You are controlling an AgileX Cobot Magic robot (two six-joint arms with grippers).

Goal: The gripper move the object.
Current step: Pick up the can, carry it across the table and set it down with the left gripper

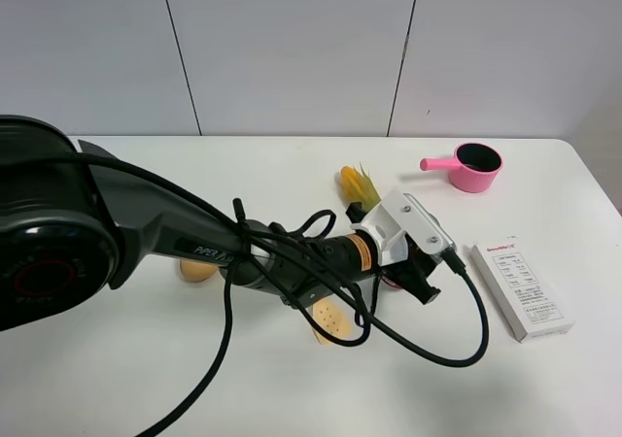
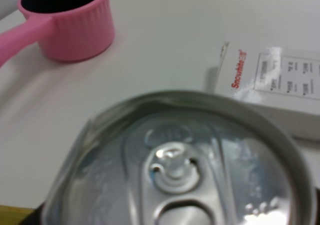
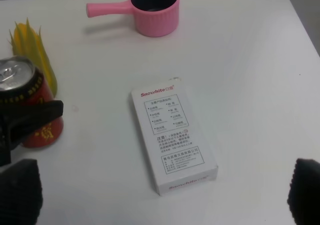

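Observation:
The red can (image 3: 31,97) with a silver top stands on the white table next to the corn. In the left wrist view its silver top (image 2: 175,175) fills the lower half of the picture from close above. My left gripper (image 1: 413,278) reaches across the middle and sits around the can, which is almost hidden under it in the high view. One black finger (image 3: 35,116) lies against the can's side. My right gripper (image 3: 162,197) is open and empty, above the white box, with its pads (image 3: 20,190) at the picture's lower corners.
A pink pot (image 1: 476,166) stands at the back right. A white box (image 1: 521,289) lies to the right of the can. A toy corn cob (image 1: 359,188) lies just behind the can. Two tan food pieces (image 1: 332,320) lie under the left arm.

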